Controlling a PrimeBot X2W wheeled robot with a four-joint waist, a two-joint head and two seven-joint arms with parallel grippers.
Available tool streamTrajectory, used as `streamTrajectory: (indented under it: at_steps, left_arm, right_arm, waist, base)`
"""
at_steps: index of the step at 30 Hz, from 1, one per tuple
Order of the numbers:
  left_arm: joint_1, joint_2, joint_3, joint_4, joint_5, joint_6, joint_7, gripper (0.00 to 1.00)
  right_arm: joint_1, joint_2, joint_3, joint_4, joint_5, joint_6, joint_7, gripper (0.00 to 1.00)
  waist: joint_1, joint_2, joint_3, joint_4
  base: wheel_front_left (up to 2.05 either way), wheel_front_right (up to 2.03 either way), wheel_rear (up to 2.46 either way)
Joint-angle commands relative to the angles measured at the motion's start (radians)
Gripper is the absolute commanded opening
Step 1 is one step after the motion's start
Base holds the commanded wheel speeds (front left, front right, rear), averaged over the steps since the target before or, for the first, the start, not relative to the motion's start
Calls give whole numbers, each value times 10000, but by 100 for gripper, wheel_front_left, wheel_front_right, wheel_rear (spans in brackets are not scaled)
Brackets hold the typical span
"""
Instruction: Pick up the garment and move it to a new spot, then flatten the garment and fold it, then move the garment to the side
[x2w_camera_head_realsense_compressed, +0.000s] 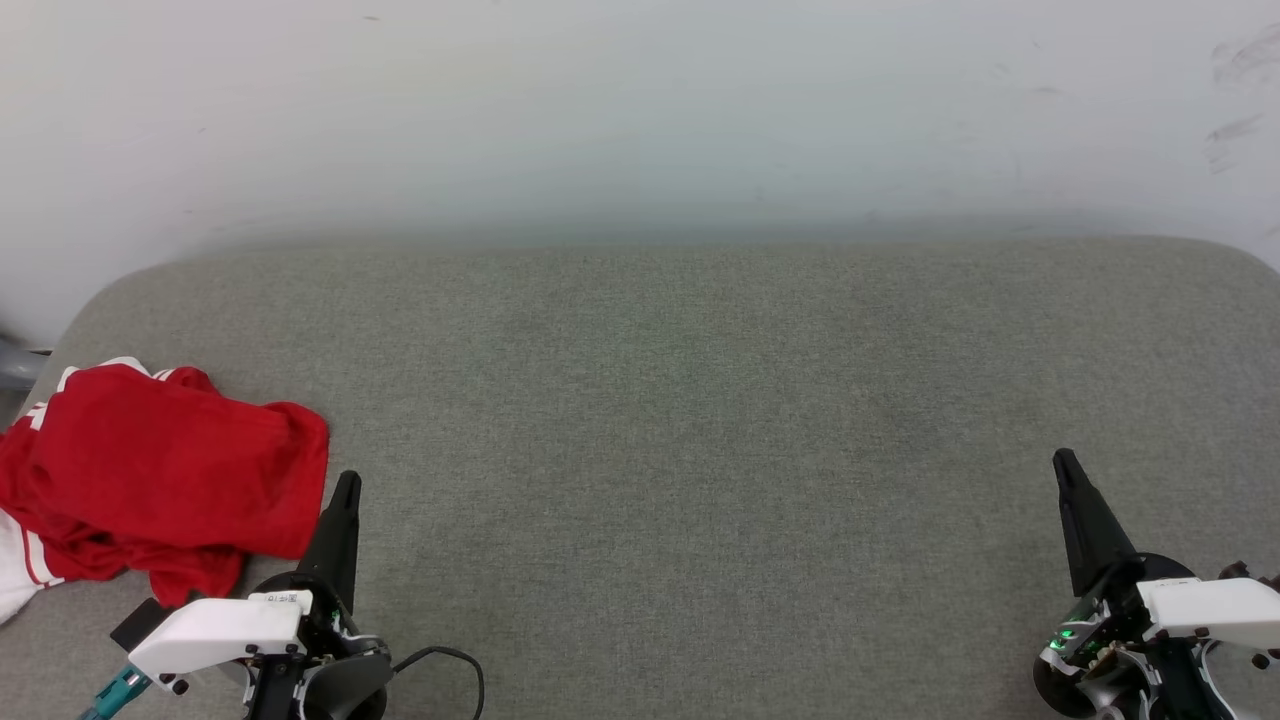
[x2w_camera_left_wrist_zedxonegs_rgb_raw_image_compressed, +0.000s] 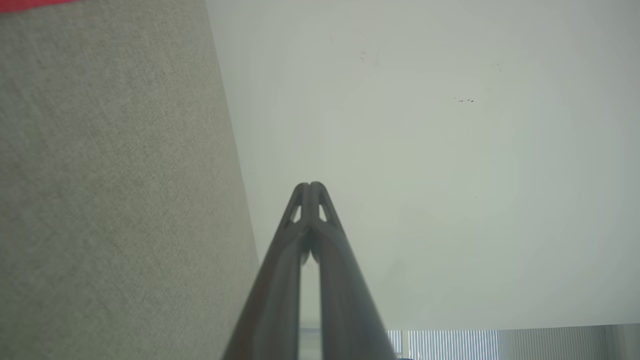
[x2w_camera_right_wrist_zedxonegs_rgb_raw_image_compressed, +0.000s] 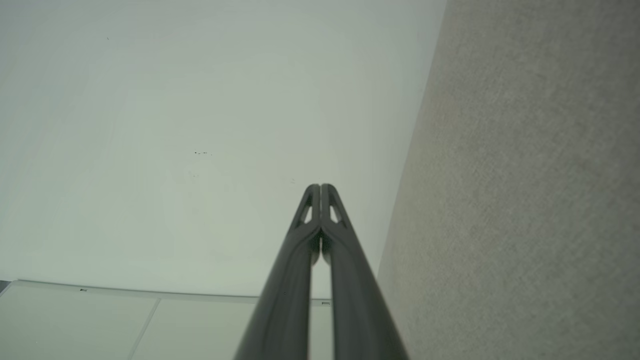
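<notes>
Both hands are pinched together: left hand (x2w_camera_head_realsense_compressed: 347, 487) at 7 o'clock, right hand (x2w_camera_head_realsense_compressed: 1066, 465) at 4 o'clock. Crumpled, the garment (x2w_camera_head_realsense_compressed: 170, 470) lies at 8 o'clock on the grey padded surface (x2w_camera_head_realsense_compressed: 650, 400), beside the left hand.

The garment (x2w_camera_head_realsense_compressed: 170, 470) lay crumpled in a loose red heap at the left edge of a grey fabric surface (x2w_camera_head_realsense_compressed: 680, 420), with a white, red-striped sleeve (x2w_camera_head_realsense_compressed: 15, 570) spilling out at its lower left. The left gripper (x2w_camera_head_realsense_compressed: 347, 482) stood just beside the heap's right edge, its dark fingers drawn together into one point; whether it touched the cloth could not be told. The right gripper (x2w_camera_head_realsense_compressed: 1063, 462) stood well apart at the lower right, its fingers likewise together, over bare fabric. A black cable (x2w_camera_head_realsense_compressed: 455, 660) looped beside the left wrist. A pale wall (x2w_camera_head_realsense_compressed: 640, 110) rose behind the surface.
</notes>
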Motion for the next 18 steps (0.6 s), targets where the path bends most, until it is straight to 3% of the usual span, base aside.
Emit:
streamTrajectory:
  at_steps: [1, 18]
  left_arm:
    - [-72, -10, 17, -37, 29, -28, 5, 0]
    - [-72, -10, 17, -37, 29, -28, 5, 0]
  right_arm:
    - [-143, 30, 4, -8, 19, -5, -8, 0]
    - [-143, 30, 4, -8, 19, -5, -8, 0]
  waist:
    - [0, -1, 0, 0]
    - [0, -1, 0, 0]
  base:
    - [0, 0, 0]
    - [0, 0, 0]
